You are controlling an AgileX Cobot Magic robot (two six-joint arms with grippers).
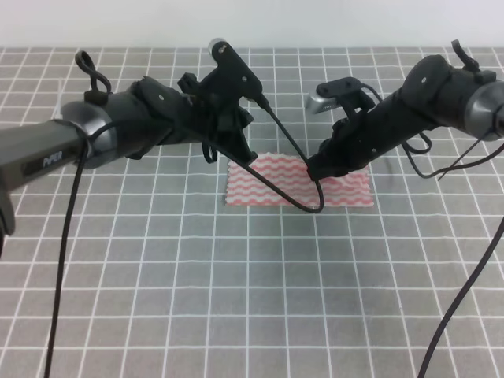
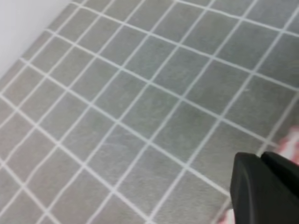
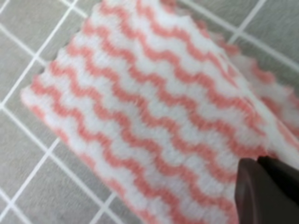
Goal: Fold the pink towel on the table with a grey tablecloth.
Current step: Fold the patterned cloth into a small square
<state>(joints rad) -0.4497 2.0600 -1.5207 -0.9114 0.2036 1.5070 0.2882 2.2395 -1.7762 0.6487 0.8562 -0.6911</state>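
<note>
Grey tablecloth [image 1: 157, 299]: both arms angled down over pink towel [image 1: 272, 185].

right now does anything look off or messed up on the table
Nothing looks damaged or spilled. The towel lies flat on the grey cloth, roughly in line with the grid. The one loose thing is a black cable from the left arm, looping over the towel's front edge. In the right wrist view a second layer shows at the towel's far edge.
</note>
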